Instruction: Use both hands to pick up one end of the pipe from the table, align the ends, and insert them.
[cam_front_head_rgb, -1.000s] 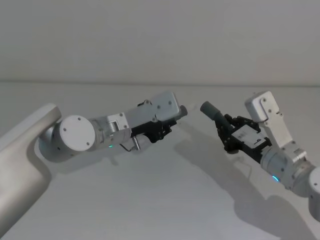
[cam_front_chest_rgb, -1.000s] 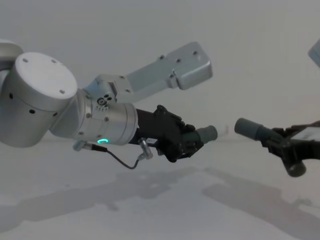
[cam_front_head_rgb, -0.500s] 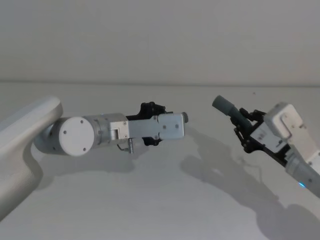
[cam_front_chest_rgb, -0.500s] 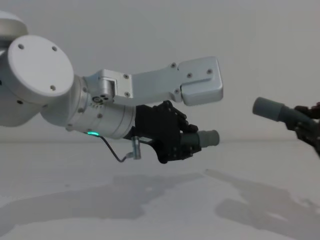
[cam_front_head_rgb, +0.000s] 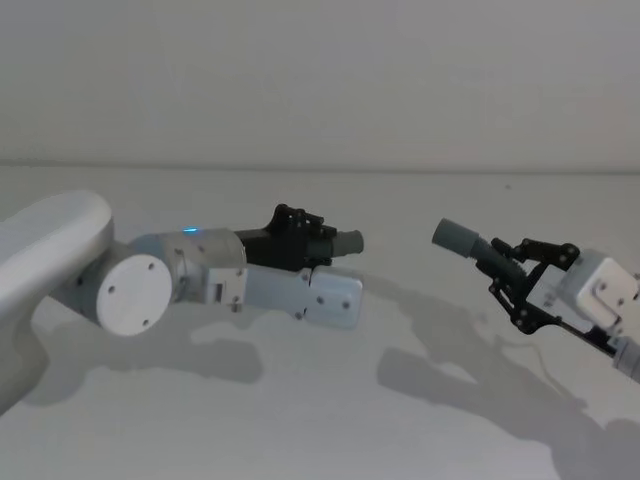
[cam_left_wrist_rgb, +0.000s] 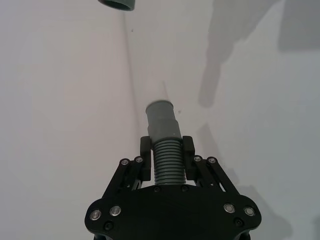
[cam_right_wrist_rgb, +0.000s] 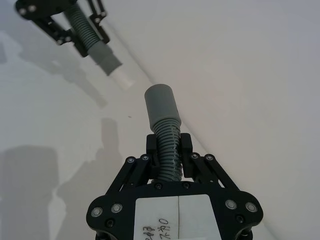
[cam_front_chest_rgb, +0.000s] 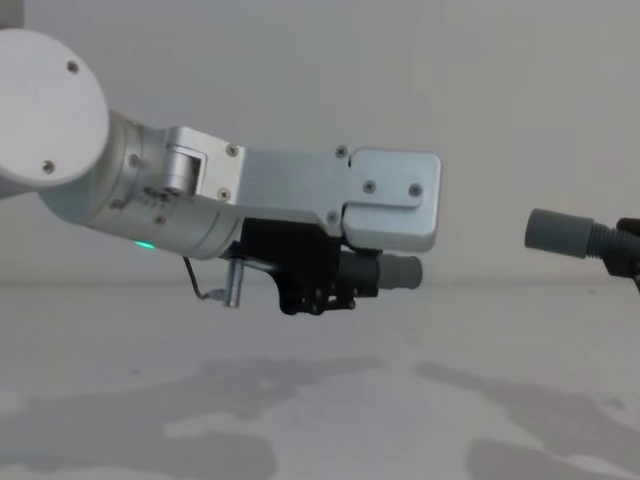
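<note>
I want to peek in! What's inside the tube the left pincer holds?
Can't tell. The left pincer grips the pipe piece by its ribs; the end faces away, so its opening is hidden.

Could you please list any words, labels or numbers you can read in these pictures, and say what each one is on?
One text only: handwritten marks on the white label on the right gripper, seen in the right wrist view. They are turned sideways and too small to read; possibly digits. No other writing is legible on the left gripper, either pipe piece or the table.
</note>
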